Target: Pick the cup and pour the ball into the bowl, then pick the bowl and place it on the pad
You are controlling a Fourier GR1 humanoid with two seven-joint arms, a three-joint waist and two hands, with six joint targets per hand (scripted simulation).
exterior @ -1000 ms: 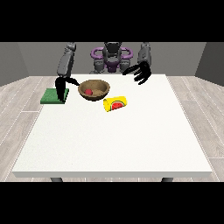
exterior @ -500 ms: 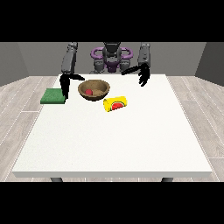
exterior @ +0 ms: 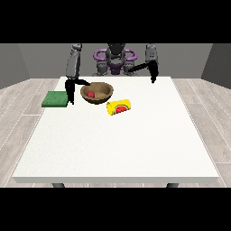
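Bowl (exterior: 96,93) of brown wood sits on the white bench (exterior: 122,144), just beside the hand at the view's left (exterior: 70,93), on the side of that hand toward the middle of the bench. A small red ball (exterior: 90,94) lies inside the bowl, in the part of it nearest that hand. The hand hangs down from a grey forearm, its dark fingers pointing at the bench; a dark thumb or finger reaches from it toward the bowl's rim, but whether it touches the rim cannot be told, nor how far the hand is opened. On the other side of this hand, toward the bench's edge, lies the flat green pad (exterior: 55,99), just beside the hand and apart from the bowl.

The yellow cup (exterior: 119,107) with a red watermelon print lies tipped on its side on the bench, nearer the camera than the bowl and just beside it, well apart from both hands.

The hand at the view's right (exterior: 153,74) hangs above the far edge of the bench, fingers pointing down, holding nothing; whether they are curled cannot be told. The bowl and cup lie well apart from it, toward the view's left.
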